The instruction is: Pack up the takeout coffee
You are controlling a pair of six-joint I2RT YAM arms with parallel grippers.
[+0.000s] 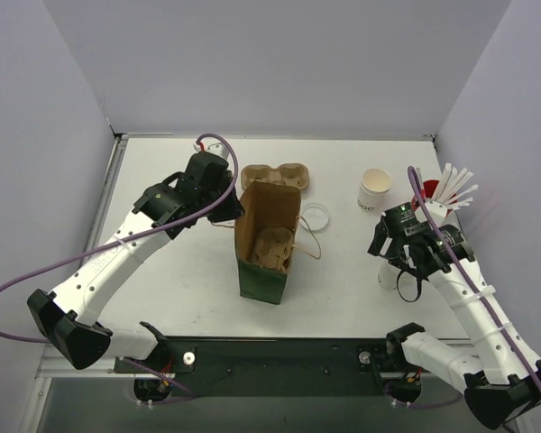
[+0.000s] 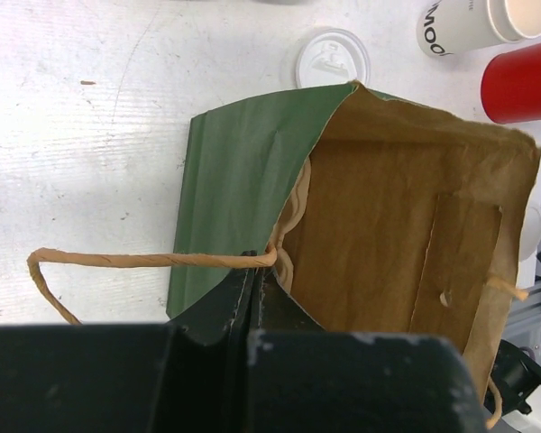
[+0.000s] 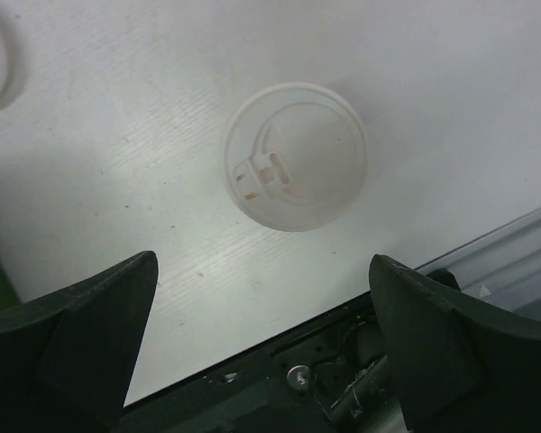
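My left jaws grip the bag handle [image 2: 144, 260] tight; right jaws wide, empty, cup [image 3: 296, 155] ahead between them — closing skewed, I'd topple it.

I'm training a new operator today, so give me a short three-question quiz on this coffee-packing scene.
1. Fill in: the straws stand in a ___ cup.
2. The left gripper is shut on: A) that cup, B) the paper bag, C) nothing.
3. True or false: the right gripper is shut.
Key: 1 red; 2 B; 3 false.
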